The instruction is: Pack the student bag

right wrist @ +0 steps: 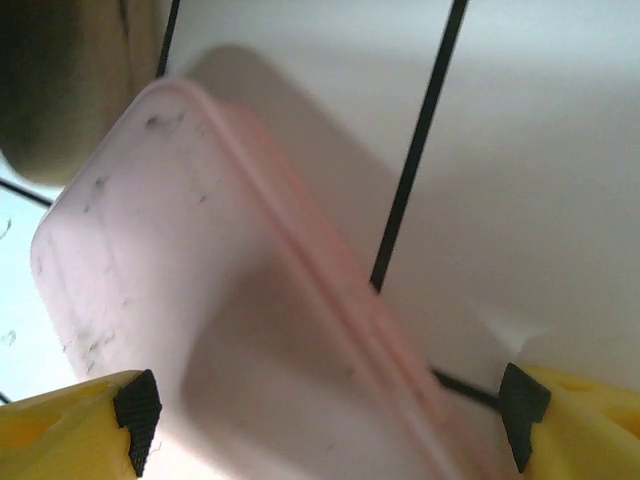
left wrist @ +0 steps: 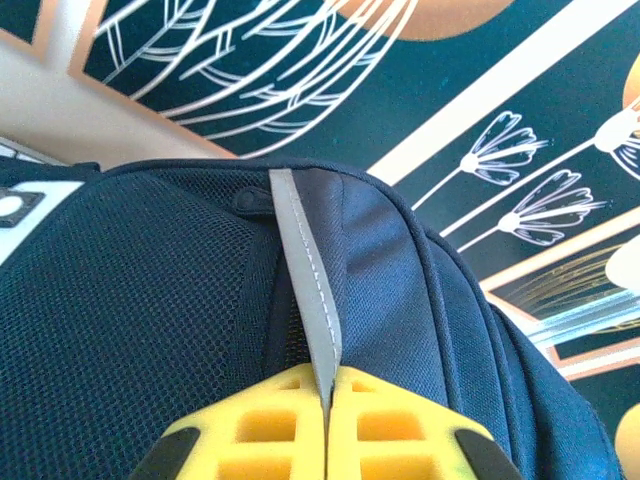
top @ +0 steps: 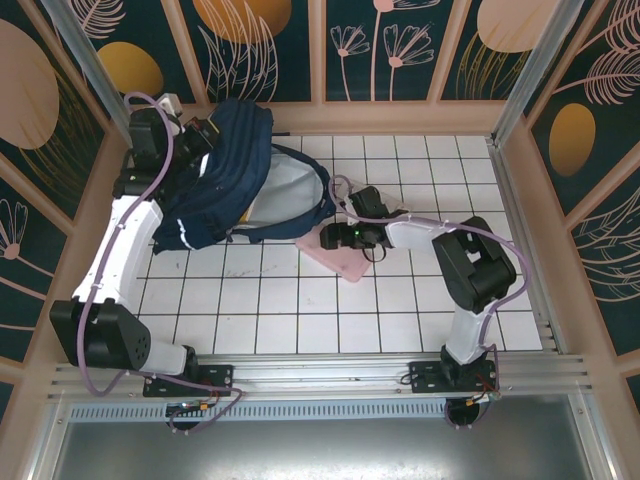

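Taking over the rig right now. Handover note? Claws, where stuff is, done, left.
Left claw: shut on the grey stripe of the student bag, holding the bag up at the far left of the table.
Right claw: open, low over the table, one fingertip on each side of the pink case.
Done: bag is lifted, its mouth gaping toward the right arm with pale lining showing.
Left: pink case lies outside the bag. Close on it, lift it and put it in. Bag contents can't be seen.

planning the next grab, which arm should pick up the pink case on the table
Right. The right gripper hangs open over the pink case; the left gripper is shut on the student bag.
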Robot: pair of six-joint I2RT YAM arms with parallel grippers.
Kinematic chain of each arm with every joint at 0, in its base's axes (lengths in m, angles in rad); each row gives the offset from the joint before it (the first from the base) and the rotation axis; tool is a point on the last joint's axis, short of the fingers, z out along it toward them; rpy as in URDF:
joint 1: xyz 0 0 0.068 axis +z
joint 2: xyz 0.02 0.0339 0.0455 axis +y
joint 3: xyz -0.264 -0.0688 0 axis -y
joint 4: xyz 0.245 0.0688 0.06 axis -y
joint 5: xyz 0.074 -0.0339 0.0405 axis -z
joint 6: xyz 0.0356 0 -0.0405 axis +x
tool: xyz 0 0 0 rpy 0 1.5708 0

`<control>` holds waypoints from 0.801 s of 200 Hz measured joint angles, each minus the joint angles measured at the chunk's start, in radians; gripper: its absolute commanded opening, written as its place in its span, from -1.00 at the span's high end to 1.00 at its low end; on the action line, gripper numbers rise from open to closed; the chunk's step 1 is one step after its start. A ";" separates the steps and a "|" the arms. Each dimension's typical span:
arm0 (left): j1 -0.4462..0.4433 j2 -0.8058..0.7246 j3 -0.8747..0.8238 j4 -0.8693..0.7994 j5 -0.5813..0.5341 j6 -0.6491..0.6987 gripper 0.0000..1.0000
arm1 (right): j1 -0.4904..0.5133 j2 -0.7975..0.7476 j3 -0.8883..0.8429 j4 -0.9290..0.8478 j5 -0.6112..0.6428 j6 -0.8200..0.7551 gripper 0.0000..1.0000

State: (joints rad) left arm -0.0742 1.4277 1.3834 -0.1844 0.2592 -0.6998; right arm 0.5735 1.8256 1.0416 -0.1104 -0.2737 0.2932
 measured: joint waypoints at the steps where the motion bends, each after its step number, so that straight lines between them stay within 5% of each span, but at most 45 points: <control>1: 0.000 0.000 -0.002 0.001 0.001 -0.001 1.00 | 0.002 -0.001 -0.001 0.000 0.000 0.000 -0.78; 60: -0.017 0.035 -0.140 0.129 0.080 -0.064 1.00 | 0.126 -0.085 -0.115 0.017 0.010 0.015 -0.77; 79: -0.027 0.039 -0.178 0.137 0.082 -0.071 0.74 | 0.175 -0.088 -0.118 0.017 0.058 0.032 -0.77; 98: -0.031 0.039 -0.201 0.137 0.077 -0.071 0.13 | 0.219 -0.090 -0.117 0.015 0.114 0.066 -0.78; 110: -0.031 0.039 -0.202 0.134 0.068 -0.075 -0.08 | 0.236 -0.094 -0.116 0.008 0.140 0.088 -0.79; 160: -0.119 -0.084 -0.249 0.078 -0.008 -0.032 -0.29 | 0.242 -0.131 -0.140 -0.021 0.156 0.117 -0.80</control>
State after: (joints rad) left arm -0.1936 1.3441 1.1343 -0.1062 0.2516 -0.7322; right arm 0.8154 1.6947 0.9016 -0.1314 -0.1173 0.4107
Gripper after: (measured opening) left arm 0.641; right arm 0.898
